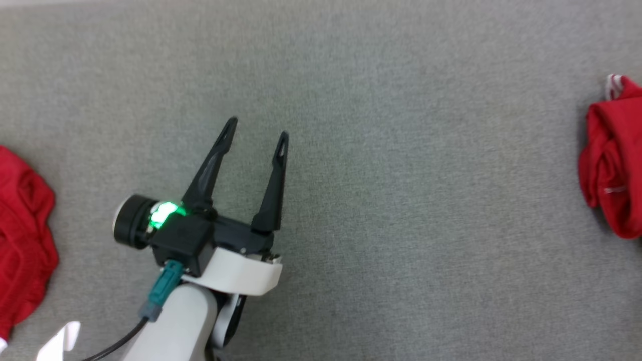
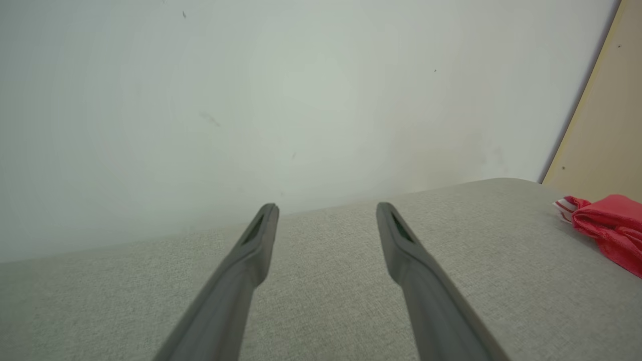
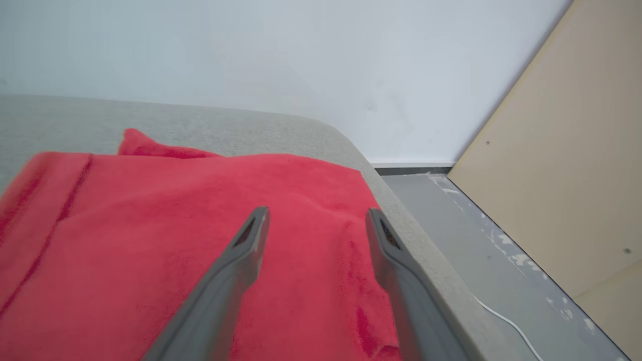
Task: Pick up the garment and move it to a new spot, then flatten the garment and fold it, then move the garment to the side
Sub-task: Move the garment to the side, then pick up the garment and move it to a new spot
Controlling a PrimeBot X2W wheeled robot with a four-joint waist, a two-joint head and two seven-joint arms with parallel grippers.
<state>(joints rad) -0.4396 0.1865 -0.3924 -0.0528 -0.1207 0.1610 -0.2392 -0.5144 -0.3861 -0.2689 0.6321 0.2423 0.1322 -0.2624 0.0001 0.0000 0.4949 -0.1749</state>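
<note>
Right gripper [image 3: 317, 213] fingers wide, empty, above red garment [image 3: 150, 240] at grey surface [image 3: 281, 131] edge; left gripper [image 1: 259, 127] wide; set-aside likely done.

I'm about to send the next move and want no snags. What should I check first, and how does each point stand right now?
1. Left gripper fingers open, nothing between them: ok.
2. Right gripper fingers open over the red fleece garment, not pinching it: ok.
3. Garment's visible part lies on the grey fabric surface, though near its edge: ok.
4. Garment neatly folded: cannot tell, partly out of frame.
5. Rumpled red cloth at the head view's left edge flattened: not ok.
6. White cable on the floor apart from the garment: ok.
</note>
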